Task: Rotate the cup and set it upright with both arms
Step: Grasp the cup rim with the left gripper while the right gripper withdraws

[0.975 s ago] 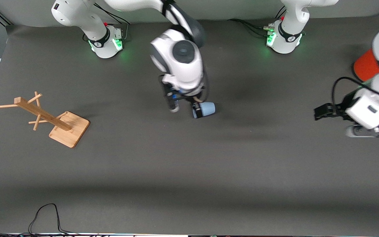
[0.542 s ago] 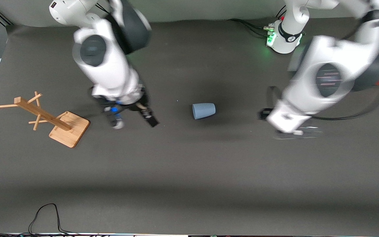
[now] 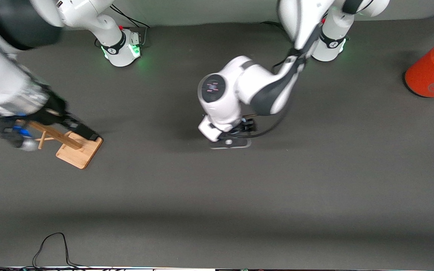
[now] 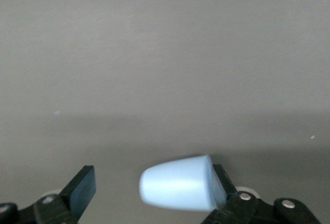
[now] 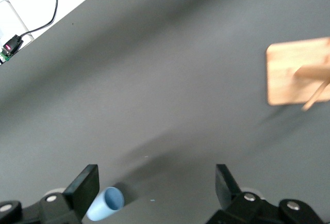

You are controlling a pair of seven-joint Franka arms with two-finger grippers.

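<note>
the small light-blue tapered tumbler cup [image 4: 178,189] lies on its side on the dark grey bench [image 3: 217,195], near the bench's middle. in the front view the left arm's white wrist hides it. the left claw [image 4: 154,190] is well above it with its fingers spread wide. the cup lies well below the fingers, looking nearer the finger at the 3 o'clock side of that claw than the finger [image 4: 82,188] at the 9 o'clock side, so nothing is gripped.

the right claw [image 5: 157,190] is up over the bench at the right arm's end, above the light wooden peg rack on a square base [image 3: 77,148]. its fingers are spread wide with nothing in between.

a big orange cylinder can with a grey lid [image 3: 432,71] stands at the left arm's end of the bench, well apart from the cup.
</note>
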